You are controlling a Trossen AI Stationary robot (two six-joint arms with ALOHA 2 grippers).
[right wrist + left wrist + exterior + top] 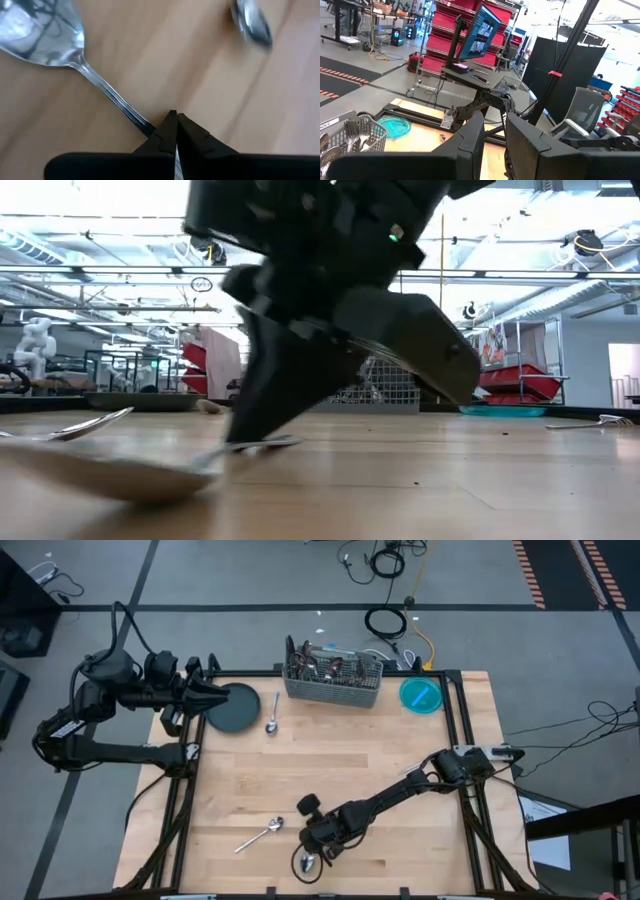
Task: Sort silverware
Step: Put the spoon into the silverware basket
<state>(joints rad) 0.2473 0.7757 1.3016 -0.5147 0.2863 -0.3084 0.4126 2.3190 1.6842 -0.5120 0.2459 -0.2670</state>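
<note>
**Right gripper clamps a spoon handle at the near edge**

The right gripper point(173, 119) is down on the wooden table point(380, 755), fingers closed on the handle of a shiny silver spoon point(47, 32) near the near edge. A second silver spoon point(260, 833) lies just left. The left gripper point(212, 695) hovers, fingers slightly apart and empty, over the dark round plate point(240, 712) at far left.
</note>
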